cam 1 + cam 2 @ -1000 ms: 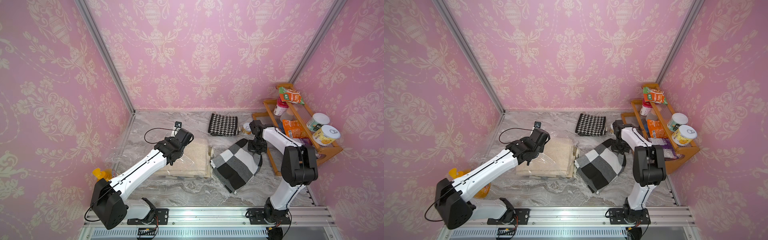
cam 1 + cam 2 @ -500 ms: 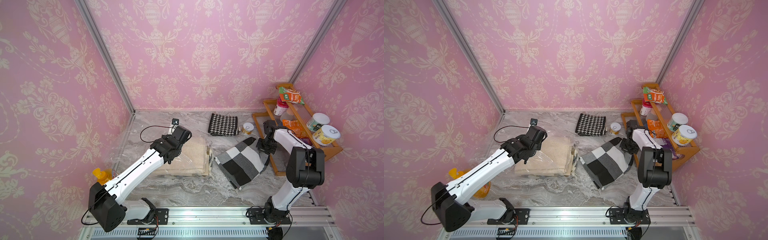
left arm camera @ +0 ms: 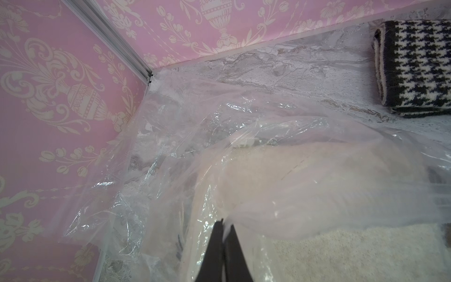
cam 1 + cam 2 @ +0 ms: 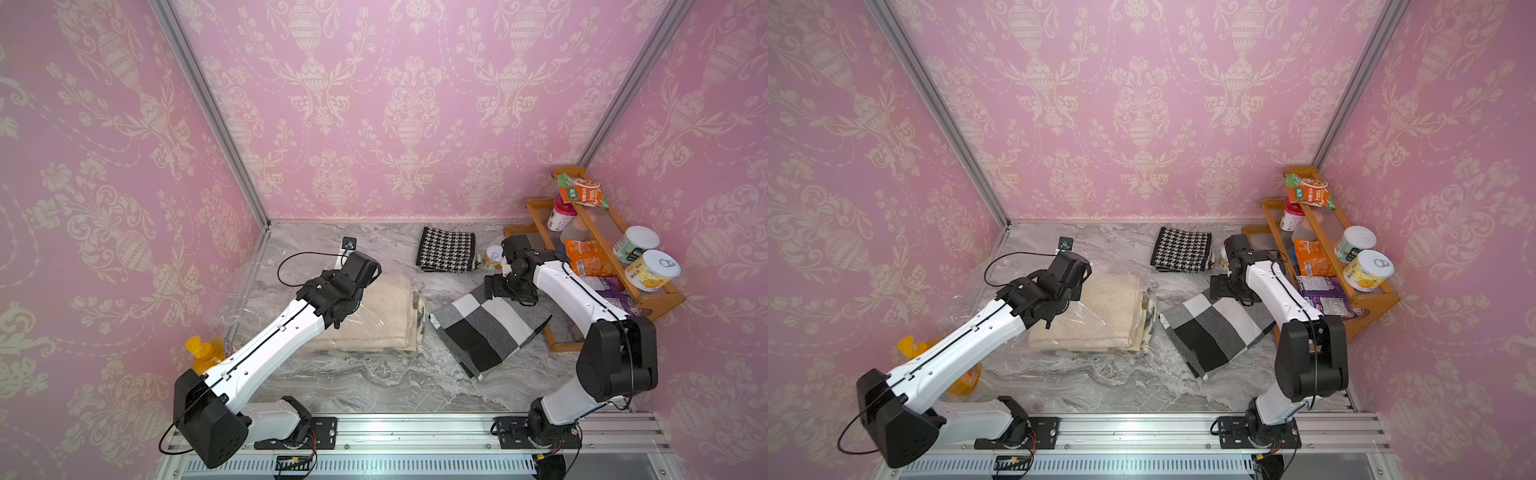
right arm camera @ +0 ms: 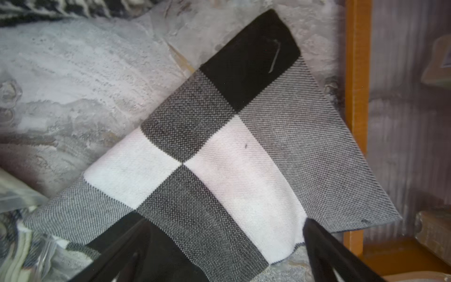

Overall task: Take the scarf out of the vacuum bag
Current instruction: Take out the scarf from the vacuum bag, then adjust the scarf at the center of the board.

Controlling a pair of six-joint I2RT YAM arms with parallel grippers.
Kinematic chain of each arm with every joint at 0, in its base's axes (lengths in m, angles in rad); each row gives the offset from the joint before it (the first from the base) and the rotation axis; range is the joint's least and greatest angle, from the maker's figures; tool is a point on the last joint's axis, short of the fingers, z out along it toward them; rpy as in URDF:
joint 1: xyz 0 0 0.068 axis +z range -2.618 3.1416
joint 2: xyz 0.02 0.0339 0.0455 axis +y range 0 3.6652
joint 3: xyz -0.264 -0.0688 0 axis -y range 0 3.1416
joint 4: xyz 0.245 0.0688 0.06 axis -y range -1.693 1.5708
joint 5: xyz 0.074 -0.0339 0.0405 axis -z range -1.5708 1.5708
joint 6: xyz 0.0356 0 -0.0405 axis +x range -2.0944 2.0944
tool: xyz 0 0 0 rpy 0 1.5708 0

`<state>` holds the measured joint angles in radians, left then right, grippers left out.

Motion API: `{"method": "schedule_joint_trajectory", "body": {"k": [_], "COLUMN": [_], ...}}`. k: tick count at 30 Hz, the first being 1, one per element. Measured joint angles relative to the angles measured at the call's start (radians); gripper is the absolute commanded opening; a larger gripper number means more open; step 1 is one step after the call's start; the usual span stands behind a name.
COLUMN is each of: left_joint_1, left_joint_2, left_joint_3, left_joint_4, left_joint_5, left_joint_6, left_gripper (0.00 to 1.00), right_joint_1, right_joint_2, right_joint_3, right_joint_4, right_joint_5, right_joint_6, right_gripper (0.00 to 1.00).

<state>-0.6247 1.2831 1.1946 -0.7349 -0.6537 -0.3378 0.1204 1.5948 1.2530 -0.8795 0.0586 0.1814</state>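
Note:
The vacuum bag [image 4: 237,305] [image 4: 963,301] [image 3: 195,127] lies crinkled at the left of the marble table, with a folded beige cloth [image 4: 386,307] inside it. My left gripper [image 3: 225,223] [image 4: 332,321] is shut on a fold of the bag's plastic over that cloth. The scarf [image 4: 490,328] [image 4: 1217,328] [image 5: 219,146], checked in black, grey and white, lies flat on the table just right of the bag's mouth. Over the scarf's far corner my right gripper [image 5: 225,222] [image 4: 509,291] stands wide open, holding nothing.
A folded houndstooth cloth [image 4: 446,249] [image 3: 419,66] lies at the back. A wooden rack [image 4: 598,291] with cans and snack packets stands against the right wall, close to the right arm. A small can [image 4: 493,253] sits behind the right gripper. An orange bottle [image 4: 208,353] stands near the left wall.
My right gripper drew the scarf a little to the right, then opened and let it go. The left gripper stayed shut on the bag, shifting slightly.

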Motion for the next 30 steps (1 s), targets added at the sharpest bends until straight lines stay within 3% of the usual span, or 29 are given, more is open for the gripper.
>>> {"method": "schedule_joint_trajectory", "body": {"k": [7, 14, 22, 30], "left_joint_1": [0.0, 0.0, 0.0, 0.0], "left_joint_2": [-0.001, -0.002, -0.034, -0.077], "left_joint_3": [0.0, 0.0, -0.002, -0.002], "left_joint_4": [0.0, 0.0, -0.005, -0.02], "left_joint_5": [0.014, 0.02, 0.047, 0.072], "left_joint_6": [0.0, 0.0, 0.0, 0.0], "left_gripper": [0.0, 0.0, 0.0, 0.0], "right_joint_1": [0.097, 0.11, 0.138, 0.138], "right_joint_2": [0.006, 0.111, 0.246, 0.347], "right_joint_3": [-0.056, -0.057, -0.046, 0.087], "right_joint_4": [0.008, -0.006, -0.012, -0.075], "right_joint_5": [-0.052, -0.047, -0.043, -0.056], "right_joint_6": [-0.218, -0.307, -0.293, -0.192], "right_gripper": [1.0, 1.0, 1.0, 1.0]}}
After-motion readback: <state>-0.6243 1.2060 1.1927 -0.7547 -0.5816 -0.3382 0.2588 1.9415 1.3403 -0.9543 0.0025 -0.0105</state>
